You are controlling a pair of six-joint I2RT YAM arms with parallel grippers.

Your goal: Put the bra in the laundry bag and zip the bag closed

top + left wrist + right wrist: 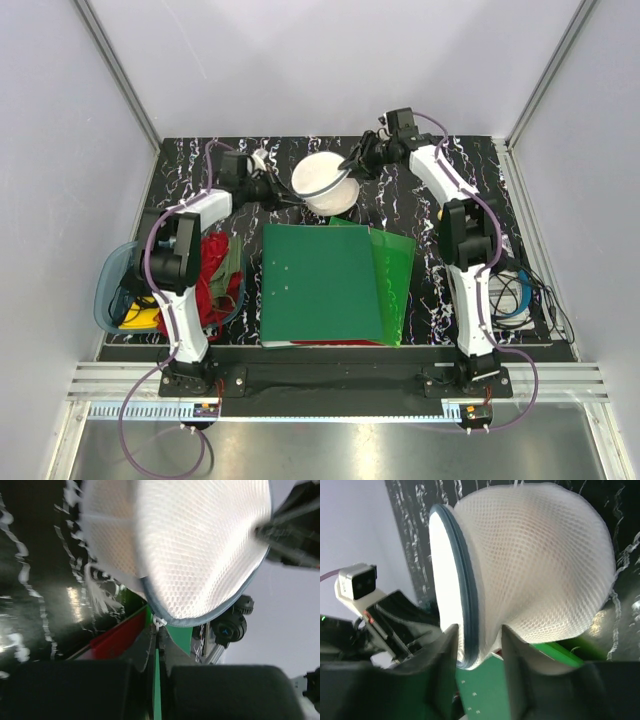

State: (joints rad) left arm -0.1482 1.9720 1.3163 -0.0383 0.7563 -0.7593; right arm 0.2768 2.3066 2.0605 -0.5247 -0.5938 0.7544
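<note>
**Zipping stage: bag held between two end effectors**

The bag lies at upper centre of the top view, tipped on its side on the counter, just above the green folders. A pale peach tint behind the mesh in the right wrist view is most likely the bra, already inside. No part of it shows outside the bag. The step in hand therefore appears to be closing the zip.

The left end effector has its fingers pressed together at the grey rim. They look to be pinching the small white zip pull at their tips. The right end effector stands astride the rim at the lower centre of its own view, with rim and gathered mesh between its fingers. The fingers are apart, but whether they bear on the rim cannot be told.

How far the zip has run is not visible. The next move probably calls for a firm hold on the rim at the right, so that the left can draw the pull along the hoop without the bag turning with it.

Pose: the left arm rises from lower left, bends at the elbow and reaches up and right to the bag's left edge. The right arm rises from lower right, and its forearm slants up and left. Its wrist turns down to the bag's upper right edge.
</note>
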